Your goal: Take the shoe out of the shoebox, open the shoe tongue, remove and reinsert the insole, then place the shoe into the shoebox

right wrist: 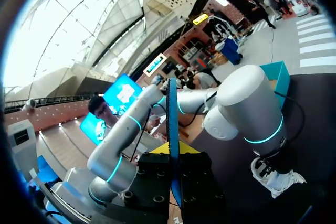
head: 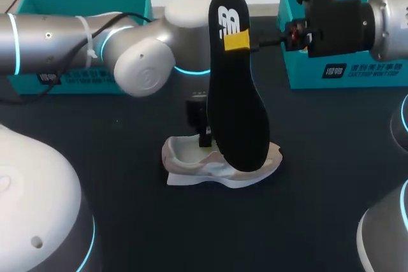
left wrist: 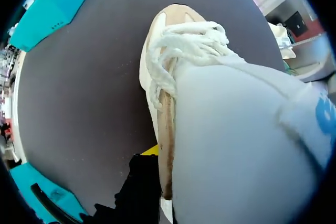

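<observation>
The shoe (head: 210, 169), pale beige and white, rests on its sole in the middle of the dark worktop (head: 127, 214), outside the shoebox. The black insole (head: 239, 106) stands upright over it, broad end down in the air. That end is not inside the opening.

Your right pincer (head: 237, 41) is clamped on the insole's narrow upper end, well above the shoe. It grips both faces, likely so the insole hangs straight and can be steered lengthwise.

Your left pincer (head: 204, 132) sits at the shoe's opening, just behind the insole, probably to pull the tongue open before the insole goes in. Whether it is clamped or apart cannot be made out. In its wrist view the white laces (left wrist: 189, 43) lie bunched ahead of it, toward the toe.

Beyond the shoe to its far right stands the teal shoebox (head: 357, 74), and a second teal box (head: 38, 4) stands beyond it to the far left.

Judging by this, the insole step is in hand and boxing the shoe is not yet done.
</observation>
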`<action>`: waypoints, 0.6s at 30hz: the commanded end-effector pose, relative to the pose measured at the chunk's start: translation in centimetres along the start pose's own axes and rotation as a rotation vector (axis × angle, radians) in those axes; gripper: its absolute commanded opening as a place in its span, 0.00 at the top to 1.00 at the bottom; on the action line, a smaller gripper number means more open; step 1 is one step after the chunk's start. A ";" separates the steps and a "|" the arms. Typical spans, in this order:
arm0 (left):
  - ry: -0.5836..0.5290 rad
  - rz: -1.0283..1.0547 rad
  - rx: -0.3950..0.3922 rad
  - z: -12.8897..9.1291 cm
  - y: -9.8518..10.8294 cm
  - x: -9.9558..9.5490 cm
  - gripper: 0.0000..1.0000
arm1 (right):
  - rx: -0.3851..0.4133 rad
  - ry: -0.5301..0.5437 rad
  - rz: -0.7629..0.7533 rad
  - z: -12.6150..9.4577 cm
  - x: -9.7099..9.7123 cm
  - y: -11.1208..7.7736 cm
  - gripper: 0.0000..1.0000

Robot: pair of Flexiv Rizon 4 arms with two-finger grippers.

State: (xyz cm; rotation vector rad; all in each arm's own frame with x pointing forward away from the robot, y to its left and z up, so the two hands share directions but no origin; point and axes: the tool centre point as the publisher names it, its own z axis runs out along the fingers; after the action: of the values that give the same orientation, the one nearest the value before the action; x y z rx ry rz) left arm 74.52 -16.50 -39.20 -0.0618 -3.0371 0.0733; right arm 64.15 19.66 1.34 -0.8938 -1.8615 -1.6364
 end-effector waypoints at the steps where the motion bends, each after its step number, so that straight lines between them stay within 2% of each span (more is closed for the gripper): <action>1: 0.117 0.167 -0.058 -0.4 -0.7 -1.5 1.00 | 0.002 -0.002 0.002 0.4 -0.1 0.2 1.00; 2: 0.143 0.192 -0.099 -0.5 -0.7 -1.7 1.00 | 0.002 -0.002 0.002 0.4 -0.1 0.2 1.00; 3: 0.195 0.246 -0.072 -0.7 -0.7 -2.0 1.00 | 0.002 -0.002 0.002 0.4 -0.1 0.2 1.00; 4: 0.239 0.309 -0.078 -0.9 -0.7 -2.3 1.00 | 0.002 -0.002 0.002 0.4 -0.1 0.2 1.00; 7: 0.278 0.461 -0.068 -2.0 -0.6 -2.9 1.00 | 0.002 -0.002 0.002 0.4 -0.1 0.2 1.00; 12: 0.426 0.783 0.016 -3.4 -0.6 -3.7 1.00 | 0.002 -0.002 0.002 0.4 -0.1 0.2 1.00; 15: 0.478 0.823 -0.027 -3.8 -0.9 -4.0 1.00 | 0.002 -0.002 0.002 0.4 -0.1 0.2 1.00; 18: 0.434 0.878 -0.063 -4.9 -0.9 -3.6 1.00 | 0.002 -0.002 0.002 0.4 -0.1 0.2 1.00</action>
State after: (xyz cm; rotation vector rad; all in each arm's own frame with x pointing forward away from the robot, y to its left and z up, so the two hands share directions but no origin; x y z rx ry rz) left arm 78.04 -17.15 -35.59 -0.8188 -2.6816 0.0677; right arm 64.15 19.66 1.34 -0.8939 -1.8615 -1.6365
